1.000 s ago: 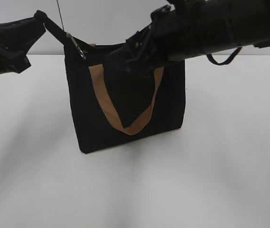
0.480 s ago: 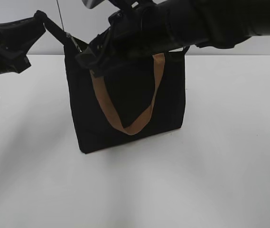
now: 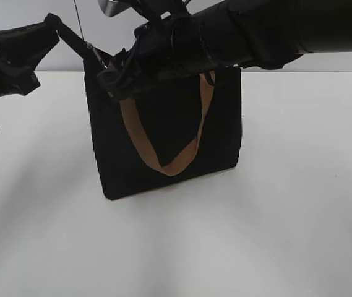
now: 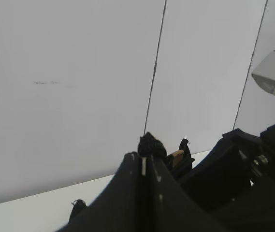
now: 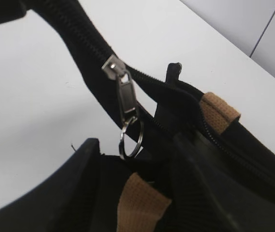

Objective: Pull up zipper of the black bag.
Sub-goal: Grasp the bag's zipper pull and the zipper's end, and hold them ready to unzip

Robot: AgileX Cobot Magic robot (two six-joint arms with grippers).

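We had swung our right gripper [image 5: 132,193] leftward along the black bag's [image 3: 163,154] top; its jaws, still parted, flanked the zipper [image 5: 126,96] pull. Left gripper [image 4: 146,166] stayed clamped on the bag's corner.

no readable text, no labels, no brand marks, no numbers, no signs on any surface in the three views

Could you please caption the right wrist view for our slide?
Open right gripper approaches the zipper's silvery pull tab on the black bag.
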